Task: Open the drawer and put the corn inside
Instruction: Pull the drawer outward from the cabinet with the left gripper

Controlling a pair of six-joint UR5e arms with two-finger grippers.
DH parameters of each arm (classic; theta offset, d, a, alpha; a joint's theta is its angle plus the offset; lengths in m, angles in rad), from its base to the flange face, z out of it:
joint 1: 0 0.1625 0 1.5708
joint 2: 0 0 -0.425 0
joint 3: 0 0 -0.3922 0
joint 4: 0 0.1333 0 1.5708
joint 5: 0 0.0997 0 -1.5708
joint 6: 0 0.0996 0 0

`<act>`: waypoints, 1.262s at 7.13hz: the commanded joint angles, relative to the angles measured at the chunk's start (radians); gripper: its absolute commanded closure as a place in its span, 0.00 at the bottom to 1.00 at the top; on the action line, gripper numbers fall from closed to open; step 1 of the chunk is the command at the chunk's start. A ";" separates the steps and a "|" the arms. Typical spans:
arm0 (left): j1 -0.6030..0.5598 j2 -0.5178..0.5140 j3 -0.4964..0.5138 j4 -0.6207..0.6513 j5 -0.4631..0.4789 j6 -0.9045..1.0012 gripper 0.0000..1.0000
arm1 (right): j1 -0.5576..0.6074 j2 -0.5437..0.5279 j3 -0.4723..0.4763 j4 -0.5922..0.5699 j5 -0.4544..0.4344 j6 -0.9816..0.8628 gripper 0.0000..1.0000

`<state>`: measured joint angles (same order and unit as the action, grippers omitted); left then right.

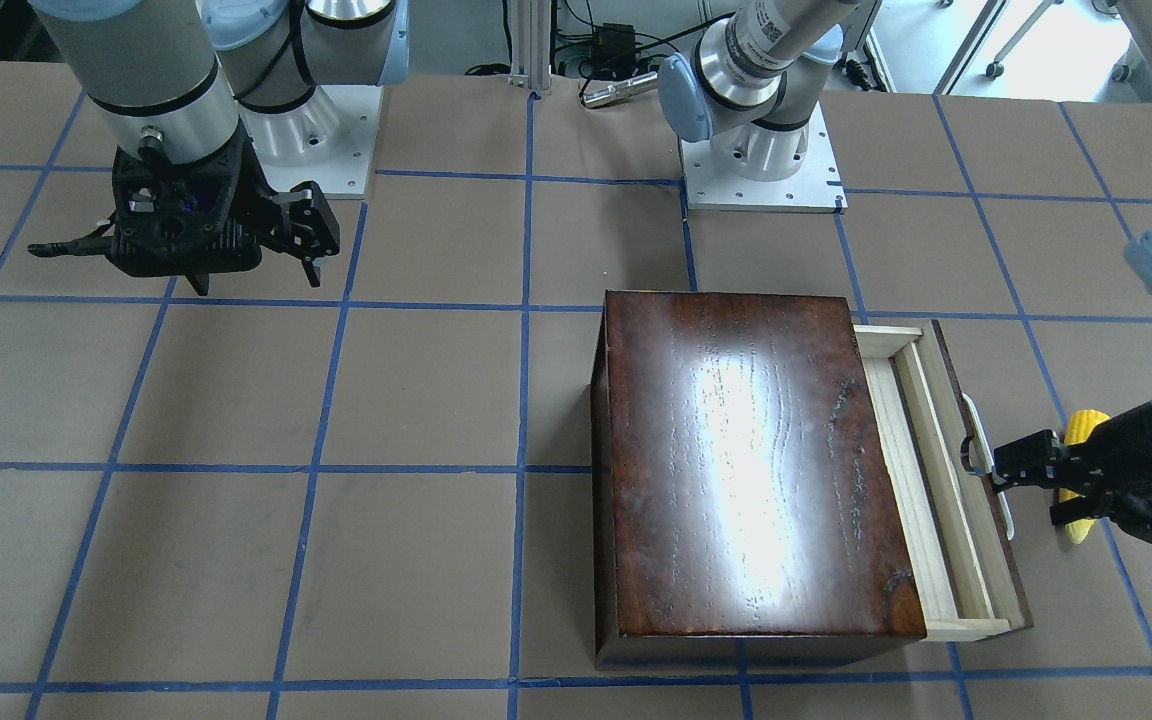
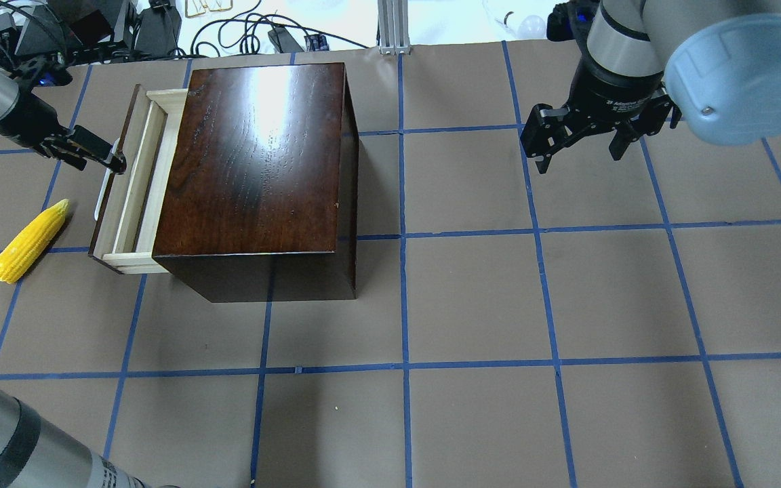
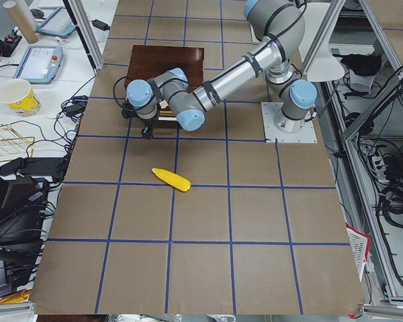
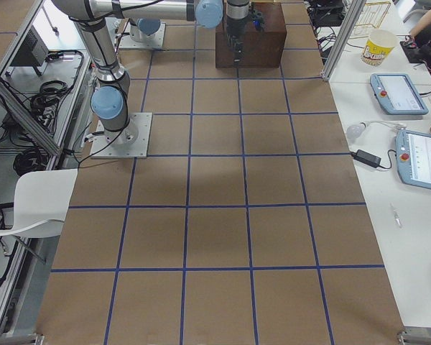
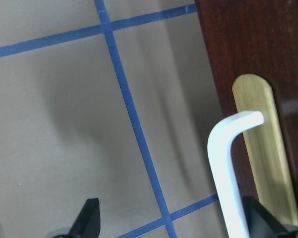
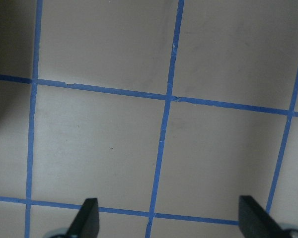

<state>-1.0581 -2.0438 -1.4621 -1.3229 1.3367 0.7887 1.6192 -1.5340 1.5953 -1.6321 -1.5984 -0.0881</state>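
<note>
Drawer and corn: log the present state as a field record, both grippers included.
drawer: partly pulled out of the dark box; the visible part holds nothing
corn: lying on the table beside the drawer front, not inside
left gripper: open, fingers either side of the white handle
right gripper: open, above bare table, well away from the box
stage: drawer part open, corn not yet picked up
</note>
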 commanded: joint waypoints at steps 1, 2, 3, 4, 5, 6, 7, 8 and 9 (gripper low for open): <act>0.012 -0.003 0.017 -0.012 0.001 0.001 0.00 | 0.002 0.000 0.000 0.000 0.000 0.001 0.00; 0.021 -0.006 0.022 -0.013 0.001 0.001 0.00 | -0.001 0.000 0.000 0.000 0.000 0.001 0.00; 0.024 -0.006 0.023 -0.012 0.001 0.015 0.00 | 0.002 0.000 0.000 0.000 0.000 0.001 0.00; 0.033 -0.006 0.023 -0.012 0.001 0.030 0.00 | 0.002 0.000 0.000 0.000 0.000 0.001 0.00; 0.041 -0.006 0.023 -0.012 0.001 0.043 0.00 | -0.001 0.000 0.000 0.000 0.000 0.001 0.00; 0.050 -0.007 0.023 -0.012 0.002 0.061 0.00 | 0.002 0.000 0.000 0.000 0.000 0.001 0.00; 0.056 -0.007 0.023 -0.012 0.002 0.073 0.00 | 0.002 0.000 0.000 0.000 0.000 0.001 0.00; 0.059 -0.004 0.023 -0.013 0.002 0.072 0.00 | 0.002 0.000 0.000 0.000 0.000 0.001 0.00; 0.058 0.022 0.023 -0.045 0.004 0.063 0.00 | 0.002 0.000 0.000 0.000 0.000 0.001 0.00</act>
<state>-1.0009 -2.0426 -1.4389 -1.3434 1.3395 0.8567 1.6213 -1.5340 1.5954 -1.6322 -1.5984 -0.0874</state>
